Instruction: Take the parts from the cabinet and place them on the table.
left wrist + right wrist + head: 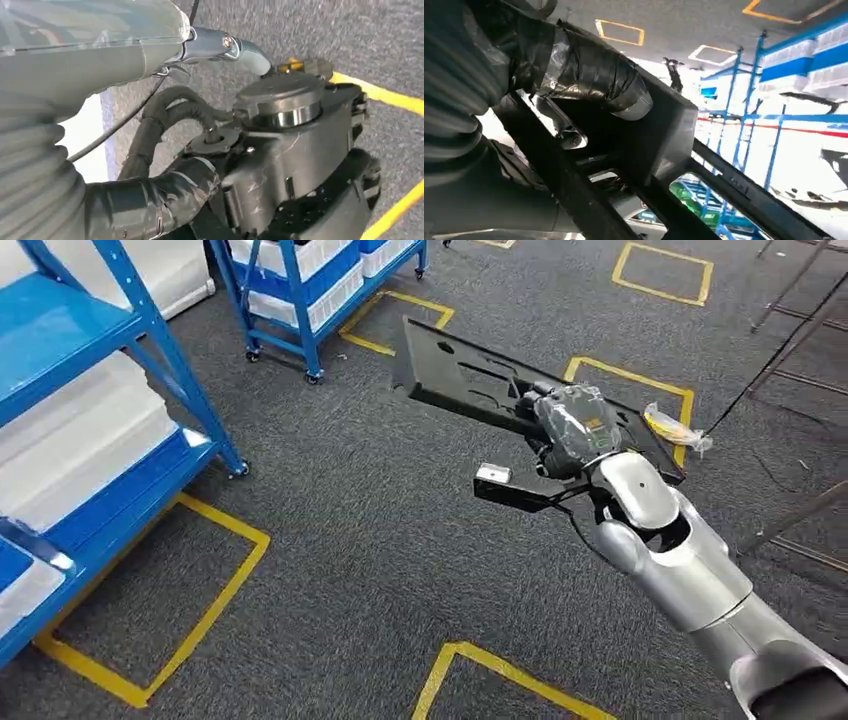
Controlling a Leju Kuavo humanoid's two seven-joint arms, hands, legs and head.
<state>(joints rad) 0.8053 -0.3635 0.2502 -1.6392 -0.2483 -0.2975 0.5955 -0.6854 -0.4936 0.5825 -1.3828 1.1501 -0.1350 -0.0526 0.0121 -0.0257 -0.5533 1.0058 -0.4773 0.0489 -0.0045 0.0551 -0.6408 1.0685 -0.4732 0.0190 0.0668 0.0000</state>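
A long flat black plastic part with moulded cut-outs is held out over the grey carpet, tilted, in the head view. My right hand, wrapped in dark tape, grips it near its middle, with the silver right arm reaching in from the lower right. In the right wrist view the taped thumb presses on the part's black frame, and the other fingers are hidden behind it. The left wrist view shows my left hand hanging down over the carpet; how its fingers lie is unclear.
A blue shelving rack with white bins stands at the left, and a wheeled blue cart at the back. Yellow tape squares mark the carpet. A small plastic bag lies on the floor, with thin metal legs to the right.
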